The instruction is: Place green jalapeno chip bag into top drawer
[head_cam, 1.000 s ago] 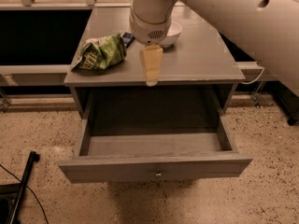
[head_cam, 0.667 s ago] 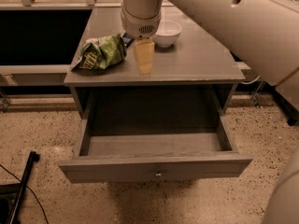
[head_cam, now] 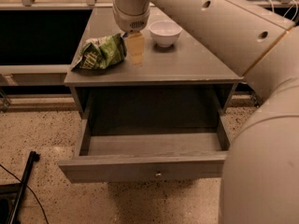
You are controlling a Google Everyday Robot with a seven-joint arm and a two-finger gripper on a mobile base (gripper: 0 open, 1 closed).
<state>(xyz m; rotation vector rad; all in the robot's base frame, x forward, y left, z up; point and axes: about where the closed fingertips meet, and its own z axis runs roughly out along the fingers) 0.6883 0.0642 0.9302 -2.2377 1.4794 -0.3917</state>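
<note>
The green jalapeno chip bag (head_cam: 100, 53) lies crumpled on the left part of the grey cabinet top (head_cam: 187, 64). The gripper (head_cam: 136, 50) hangs from the white arm just to the right of the bag, low over the top; one pale finger shows its broad face. Nothing shows between the fingers. The top drawer (head_cam: 149, 164) is pulled out wide below the cabinet top, its inside bare, with a small round knob (head_cam: 158, 174) on its front panel.
A white bowl (head_cam: 165, 33) stands on the cabinet top right of the gripper. The large white arm (head_cam: 261, 125) fills the right side of the view. A black cable and stand (head_cam: 21, 190) lie on the speckled floor at lower left.
The gripper has moved back and left over the cabinet top, from near its front edge to right beside the chip bag. The bag and drawer have not moved.
</note>
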